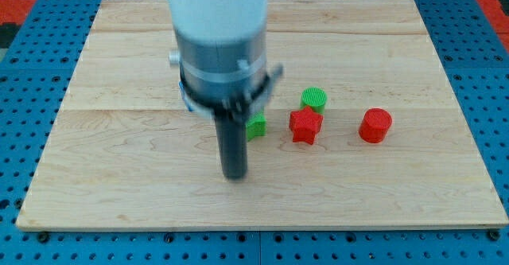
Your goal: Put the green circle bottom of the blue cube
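The green circle sits right of centre on the wooden board, touching the upper edge of a red star-like block. A sliver of blue shows at the left edge of my arm's housing; most of that block is hidden, so I cannot tell its shape. My tip rests on the board below the arm, left of and below the green circle. A second green block peeks out just right of the rod, partly hidden.
A red round-edged block lies to the right of the red star. The arm's white and grey housing hides the top centre of the board. Blue pegboard surrounds the board.
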